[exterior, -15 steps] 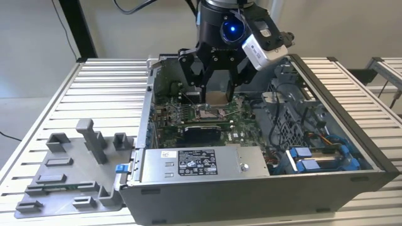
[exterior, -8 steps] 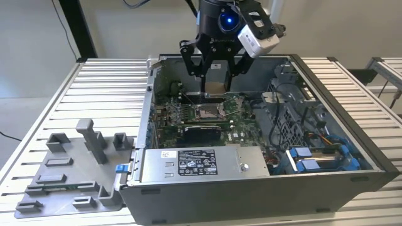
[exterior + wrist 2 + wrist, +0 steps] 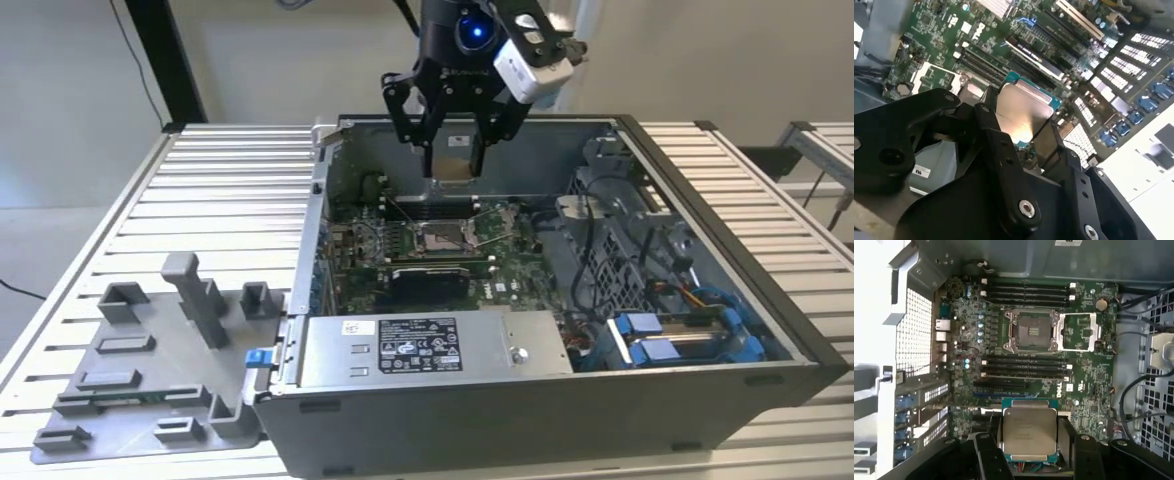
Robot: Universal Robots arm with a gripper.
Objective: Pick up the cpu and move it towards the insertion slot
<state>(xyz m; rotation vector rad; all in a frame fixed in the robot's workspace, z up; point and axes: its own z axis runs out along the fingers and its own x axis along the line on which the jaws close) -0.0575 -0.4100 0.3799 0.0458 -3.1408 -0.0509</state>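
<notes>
The cpu (image 3: 1029,432) is held clamped between the fingers of the end effector (image 3: 454,165), which is seen in the exterior view hanging above the rear part of an open computer case (image 3: 561,400) that lies on a slatted metal table (image 3: 200,200). In both wrist views the chip's pale metal top faces the camera, with its thin teal rim showing along the edges, and the black fingers (image 3: 1004,165) are pressed against two opposite sides of it. The cpu is lifted clear of the motherboard (image 3: 1089,375) and touches nothing but the fingers. The insertion slot (image 3: 1031,330) is seen in the first wrist view on the board, its silver frame surrounding a dark grey centre, with the hinged load plate (image 3: 1079,332) folded open just beside it. The held chip lies apart from the slot, with rows of black memory slots (image 3: 1024,367) between them in that view. In the exterior view a grey plastic fixture (image 3: 160,370) rests on the table at the exterior view's left of the case.
</notes>
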